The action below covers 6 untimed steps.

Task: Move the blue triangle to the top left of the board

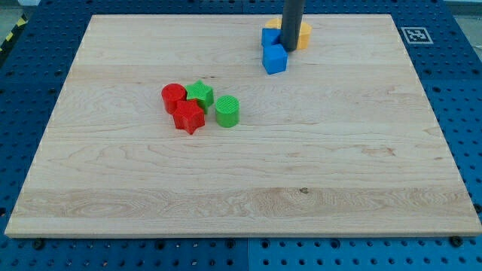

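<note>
Two blue blocks lie near the view's top, right of centre. The lower one (pixel 275 59) looks like a cube. The upper one (pixel 268 36) is partly hidden by the rod, and I cannot make out its shape. My tip (pixel 289 50) stands at the right side of the two blue blocks, touching or nearly touching them. A yellow block (pixel 303 35) lies right behind the rod, with a bit of yellow (pixel 273 24) showing to the rod's left. The wooden board (pixel 241 188) fills most of the view.
A cluster lies left of centre: a red cylinder (pixel 172 96), a red star (pixel 189 117), a green star (pixel 200 92) and a green cylinder (pixel 227 111). A blue pegboard (pixel 459 90) surrounds the board.
</note>
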{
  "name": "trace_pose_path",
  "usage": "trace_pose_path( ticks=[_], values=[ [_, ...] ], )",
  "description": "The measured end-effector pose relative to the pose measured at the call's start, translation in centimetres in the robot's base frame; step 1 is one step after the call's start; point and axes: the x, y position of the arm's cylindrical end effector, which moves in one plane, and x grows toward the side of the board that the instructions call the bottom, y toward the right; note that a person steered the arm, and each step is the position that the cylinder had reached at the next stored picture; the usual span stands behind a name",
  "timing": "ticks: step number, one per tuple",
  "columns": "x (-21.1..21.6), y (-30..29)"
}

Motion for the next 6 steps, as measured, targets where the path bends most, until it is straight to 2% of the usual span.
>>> trace_pose_path(
  ticks=[3,4,6],
  values=[
    [-1.1,-9.9],
    [-1.9,-11.0],
    [-3.2,-6.4]
  ],
)
